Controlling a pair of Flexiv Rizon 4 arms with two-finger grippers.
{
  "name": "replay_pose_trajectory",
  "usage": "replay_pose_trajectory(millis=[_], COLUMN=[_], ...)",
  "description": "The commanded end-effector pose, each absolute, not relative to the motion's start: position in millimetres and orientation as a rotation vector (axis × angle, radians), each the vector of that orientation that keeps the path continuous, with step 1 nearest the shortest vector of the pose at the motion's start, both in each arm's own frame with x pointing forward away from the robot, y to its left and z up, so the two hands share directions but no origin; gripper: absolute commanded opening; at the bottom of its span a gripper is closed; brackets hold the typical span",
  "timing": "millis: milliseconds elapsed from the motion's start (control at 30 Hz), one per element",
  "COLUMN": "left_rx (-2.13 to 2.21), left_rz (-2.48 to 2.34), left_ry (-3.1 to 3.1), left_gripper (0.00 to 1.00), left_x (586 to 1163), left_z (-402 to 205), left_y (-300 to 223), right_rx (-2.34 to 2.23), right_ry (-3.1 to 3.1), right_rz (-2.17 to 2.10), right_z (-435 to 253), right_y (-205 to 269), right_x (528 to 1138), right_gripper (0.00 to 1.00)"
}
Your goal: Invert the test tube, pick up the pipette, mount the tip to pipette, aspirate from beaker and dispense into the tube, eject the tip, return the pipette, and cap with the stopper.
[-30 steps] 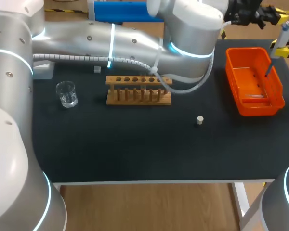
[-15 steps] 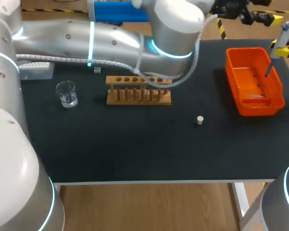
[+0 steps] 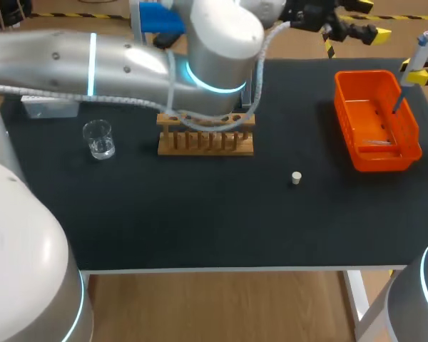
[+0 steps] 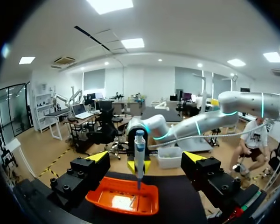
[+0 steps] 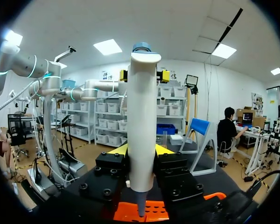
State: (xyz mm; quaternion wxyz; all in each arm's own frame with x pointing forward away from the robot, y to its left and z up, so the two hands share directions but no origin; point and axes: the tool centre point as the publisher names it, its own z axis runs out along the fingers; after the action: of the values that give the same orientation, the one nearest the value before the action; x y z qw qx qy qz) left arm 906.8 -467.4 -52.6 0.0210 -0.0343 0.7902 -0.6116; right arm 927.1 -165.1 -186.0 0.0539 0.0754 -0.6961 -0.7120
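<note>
Right wrist view: pipette upright, nozzle down, clamped in right jaws; left jaws apart, empty

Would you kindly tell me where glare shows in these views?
Head view: light sheens along the silver left arm and glints in the clear glass beaker. Left wrist view: a bright patch washes out the floor of the orange plastic tray.

— Pipette colours?
— White body, blue cap, grey nozzle. The right gripper on it is black with yellow tips.
— Beneath the nozzle?
— An orange bin on a black table.
— The rest?
— Left gripper black and yellow too; left arm silver with cyan rings. Rack brown wood, beaker clear, stopper off-white.
</note>
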Motion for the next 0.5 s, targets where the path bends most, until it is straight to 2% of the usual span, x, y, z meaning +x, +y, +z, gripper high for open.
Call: replay_pose_trajectory(millis=[33,500], left_rx=[-0.147,-0.224], left_rz=[-1.918,-1.870], left_ry=[2.393,2.419], left_gripper=[1.00,1.00], left_x=[885.8,877.1], left_z=[-57.2,-60.4], left_y=[-436.2,-426.6], right_rx=[0.228,0.228], right_ry=[-2.120,-2.120], right_rz=[-2.160,-2.160], right_z=[-184.9,-184.9], right_y=[-164.8,-164.8], right_x=[926.3,926.3], right_gripper=[0.00,0.00])
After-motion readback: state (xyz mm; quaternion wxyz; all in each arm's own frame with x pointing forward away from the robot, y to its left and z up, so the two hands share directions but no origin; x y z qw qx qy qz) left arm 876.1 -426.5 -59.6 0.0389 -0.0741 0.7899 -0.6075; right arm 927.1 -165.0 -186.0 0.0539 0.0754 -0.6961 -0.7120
